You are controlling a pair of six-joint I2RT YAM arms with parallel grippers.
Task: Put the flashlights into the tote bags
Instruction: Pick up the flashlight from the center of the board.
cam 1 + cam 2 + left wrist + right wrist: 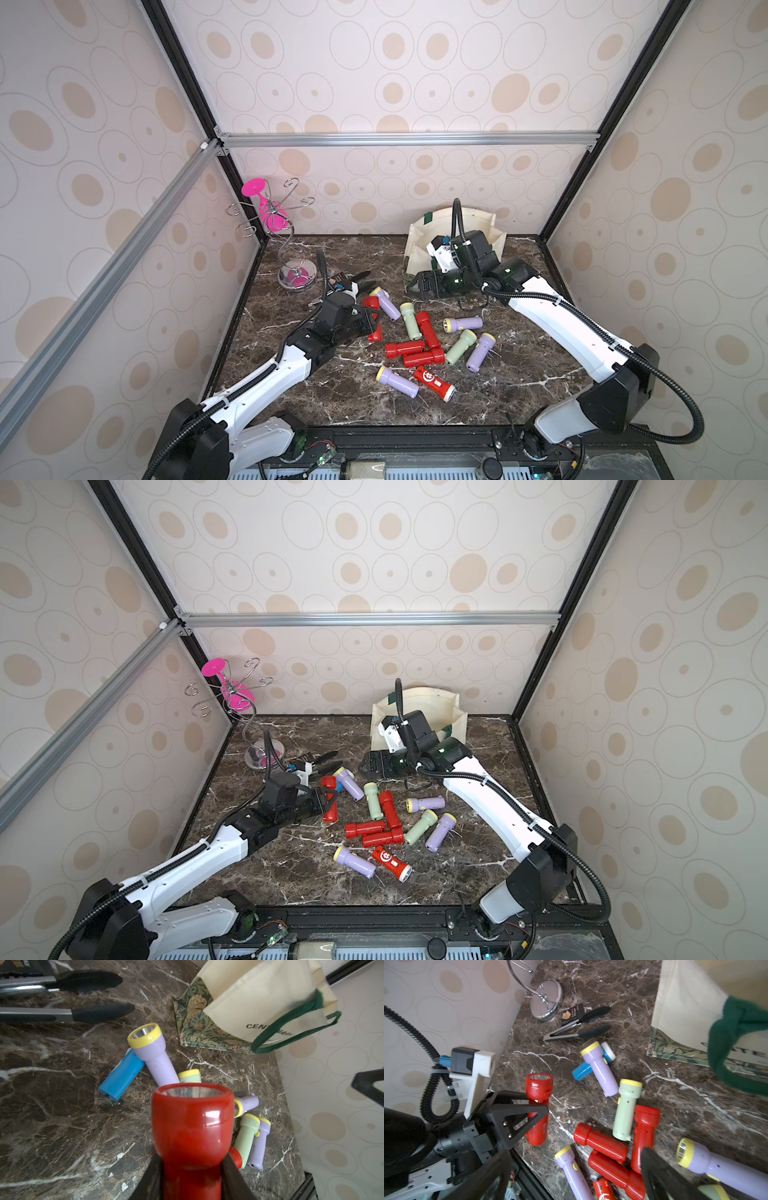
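- The left gripper [538, 1105] is clamped on a red flashlight [192, 1126] by its body. The flashlight's long axis crosses the fingers, head toward the table's [519, 395] far edge, and it is well clear of the surface.
- The tote bag [419, 243] stands by the far edge, toward the far right corner from those jaws.
- The right gripper [417, 287], spread wide and empty, is nearer, just beside its base.
- The other flashlights [428, 330] lie mid-table.

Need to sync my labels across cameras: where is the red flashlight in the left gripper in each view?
Top view: red flashlight just below centre, in left gripper.
Top view: left of centre, below middle.
Left wrist: bottom centre, large.
Right wrist: left of centre.
Shared landmark: cream tote bag, in all four.
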